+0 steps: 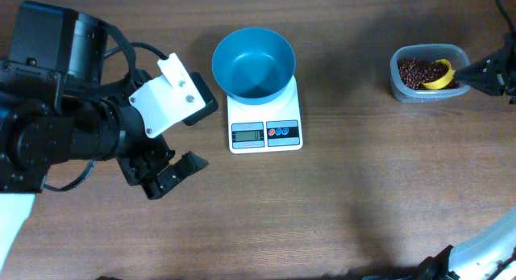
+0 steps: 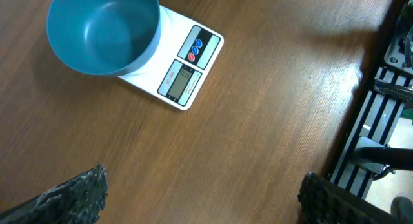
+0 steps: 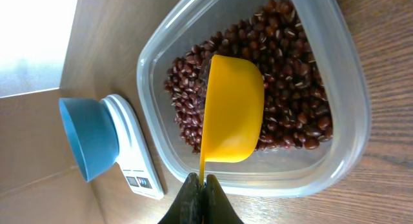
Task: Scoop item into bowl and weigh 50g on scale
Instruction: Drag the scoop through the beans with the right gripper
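Note:
The blue bowl (image 1: pixel 253 64) stands empty on the white scale (image 1: pixel 264 132) at the table's middle back; both also show in the left wrist view, bowl (image 2: pixel 103 30) and scale (image 2: pixel 187 72). Reddish-brown beans (image 1: pixel 415 71) fill a clear tub (image 1: pixel 401 85) at the far right. My right gripper (image 3: pixel 201 184) is shut on the thin handle of a yellow scoop (image 3: pixel 232 108), whose cup sits in the beans (image 3: pixel 290 75) inside the tub (image 3: pixel 348 88). My left gripper (image 1: pixel 165 171) is open and empty, left of the scale, above bare table (image 2: pixel 206 198).
The bowl (image 3: pixel 87 137) and scale (image 3: pixel 135 159) show to the left in the right wrist view. A black rack (image 2: pixel 381 121) stands past the table's edge in the left wrist view. A white arm base (image 1: pixel 492 248) sits at the lower right.

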`<state>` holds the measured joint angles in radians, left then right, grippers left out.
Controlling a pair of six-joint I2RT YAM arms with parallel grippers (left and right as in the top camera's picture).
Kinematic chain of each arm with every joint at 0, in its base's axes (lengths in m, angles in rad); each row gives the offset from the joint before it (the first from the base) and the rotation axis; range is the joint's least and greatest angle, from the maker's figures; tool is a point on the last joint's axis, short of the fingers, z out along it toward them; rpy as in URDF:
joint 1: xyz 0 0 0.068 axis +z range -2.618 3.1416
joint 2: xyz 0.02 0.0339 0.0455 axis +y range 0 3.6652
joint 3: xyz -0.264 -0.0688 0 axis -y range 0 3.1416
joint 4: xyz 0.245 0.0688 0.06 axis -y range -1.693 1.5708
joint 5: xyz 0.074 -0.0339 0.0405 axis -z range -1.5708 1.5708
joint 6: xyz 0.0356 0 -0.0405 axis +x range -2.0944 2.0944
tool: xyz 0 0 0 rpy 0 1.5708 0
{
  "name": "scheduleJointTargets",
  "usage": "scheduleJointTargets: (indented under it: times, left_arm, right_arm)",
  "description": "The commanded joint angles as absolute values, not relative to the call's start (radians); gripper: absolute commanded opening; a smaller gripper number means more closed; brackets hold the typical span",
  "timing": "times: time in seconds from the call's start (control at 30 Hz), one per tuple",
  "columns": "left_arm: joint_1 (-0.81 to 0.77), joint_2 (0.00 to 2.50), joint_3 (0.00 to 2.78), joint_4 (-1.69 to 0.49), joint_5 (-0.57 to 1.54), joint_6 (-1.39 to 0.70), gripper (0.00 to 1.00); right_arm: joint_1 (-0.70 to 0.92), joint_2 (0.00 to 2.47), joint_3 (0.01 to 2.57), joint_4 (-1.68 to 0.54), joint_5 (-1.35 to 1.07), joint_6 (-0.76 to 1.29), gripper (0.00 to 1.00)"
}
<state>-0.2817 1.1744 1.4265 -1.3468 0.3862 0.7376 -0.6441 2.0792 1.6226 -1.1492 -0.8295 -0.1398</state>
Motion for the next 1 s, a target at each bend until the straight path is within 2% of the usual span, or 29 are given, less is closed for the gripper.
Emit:
scheduleJointTargets:
  times: [0.0,0.13,0.3,0.53,0.63,0.8,0.97]
  left_arm:
    - [-0.277,1.172,1.422,-1.348,0.4,0.75,0.99]
    - [-0.277,1.172,1.422,-1.348,0.4,0.75,0.99]
    - [-0.277,1.172,1.422,-1.348,0.4,0.75,0.99]
    - [-0.277,1.172,1.422,-1.348,0.4,0.75,0.99]
    - [-0.277,1.172,1.422,-1.348,0.4,0.75,0.99]
    - [-0.277,1.172,1.422,-1.348,0.4,0.75,0.99]
    - [-0.277,1.172,1.422,-1.348,0.4,0.75,0.99]
  right_arm:
    - [-0.65,2.085,1.607,-1.152,-0.918,-0.18,0.04]
    - [-0.65,2.085,1.527,-1.121,-0.979,-0.21,0.04]
    - [-0.65,2.085,1.322,-0.929,-1.097,-0.209,0.04]
    - [-0.648,2.085,1.314,-0.889,-1.106,-0.202,0.04]
    - [-0.65,2.084,1.314,-0.889,-1.25,-0.202,0.04]
    - [-0.651,2.084,1.314,-0.9,-1.235,-0.176,0.04]
    - [-0.654,2.084,1.314,-0.898,-1.061,-0.141,0.04]
